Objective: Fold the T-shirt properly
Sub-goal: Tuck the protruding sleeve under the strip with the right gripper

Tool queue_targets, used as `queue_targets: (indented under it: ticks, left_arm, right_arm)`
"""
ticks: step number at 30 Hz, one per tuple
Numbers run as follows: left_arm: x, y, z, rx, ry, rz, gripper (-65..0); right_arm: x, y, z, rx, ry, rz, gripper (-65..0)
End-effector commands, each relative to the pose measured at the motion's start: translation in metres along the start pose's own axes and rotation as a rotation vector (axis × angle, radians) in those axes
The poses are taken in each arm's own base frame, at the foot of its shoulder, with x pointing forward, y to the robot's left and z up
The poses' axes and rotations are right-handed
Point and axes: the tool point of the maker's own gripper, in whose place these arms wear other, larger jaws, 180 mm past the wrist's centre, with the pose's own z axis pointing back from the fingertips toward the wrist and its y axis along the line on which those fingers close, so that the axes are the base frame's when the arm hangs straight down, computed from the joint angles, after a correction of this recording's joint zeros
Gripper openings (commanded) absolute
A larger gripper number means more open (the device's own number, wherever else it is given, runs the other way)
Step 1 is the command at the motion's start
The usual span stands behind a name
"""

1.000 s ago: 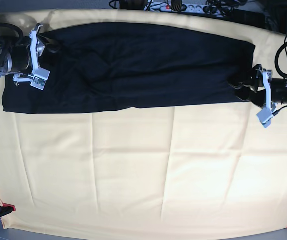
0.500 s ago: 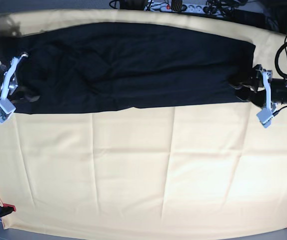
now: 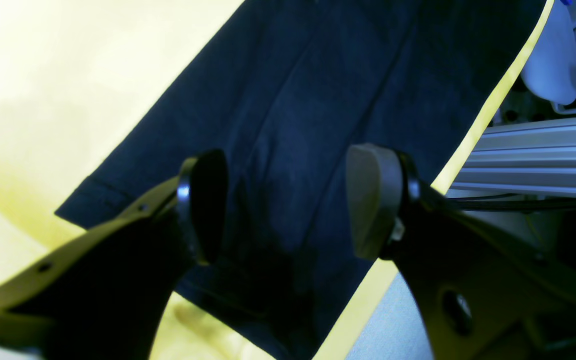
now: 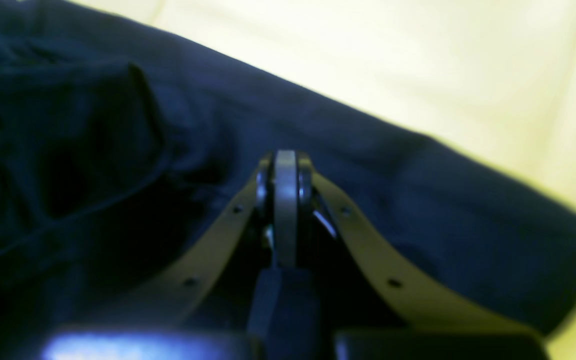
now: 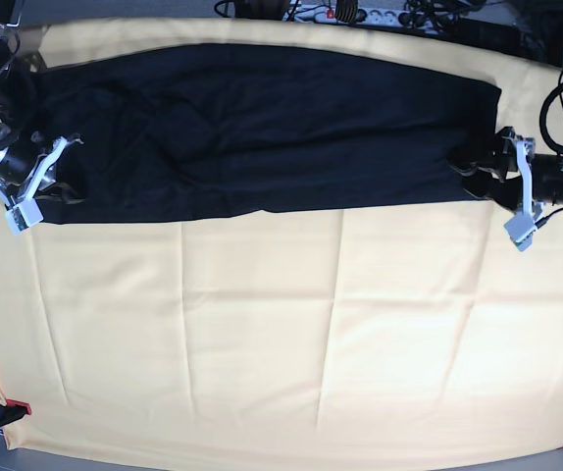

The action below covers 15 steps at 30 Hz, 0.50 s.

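The T-shirt lies as a long dark band across the back of the pale yellow table cloth. My left gripper is at the shirt's right end. It stands open, and the left wrist view shows its fingers spread wide over the dark cloth with nothing between them. My right gripper is at the shirt's lower left end. In the right wrist view its pads are pressed together, shut, over the shirt. I see no cloth between them.
A power strip and cables lie along the back edge. Red clamps hold the cloth's front corners. An aluminium rail runs just past the table edge beside my left gripper.
My right gripper moved from the shirt's upper left down to its lower left end and shut its jaws. The shirt's left edge stayed where it was. The left arm stayed put.
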Motion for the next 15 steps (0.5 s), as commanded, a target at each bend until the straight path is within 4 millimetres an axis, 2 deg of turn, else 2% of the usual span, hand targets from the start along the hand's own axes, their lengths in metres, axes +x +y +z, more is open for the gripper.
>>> queue_targets:
  ticks: [1,11,15]
  left_arm:
    - [0.015,0.001,0.012,0.012,-0.035,-0.030,-26.0]
    - [0.015,0.001,0.012,0.012,-0.038,-0.030,-26.0]
    - [0.015,0.001,0.012,0.012,-0.038,-0.030,-26.0]
  right_arm:
    - [0.013,0.003,0.003,0.022,-0.040,0.007,-65.0]
    - [-0.003,0.060,-0.024,0.212,0.022,-0.003,-65.0]
    - [-0.003,0.083,-0.017,0.280,0.084,0.048,-65.0]
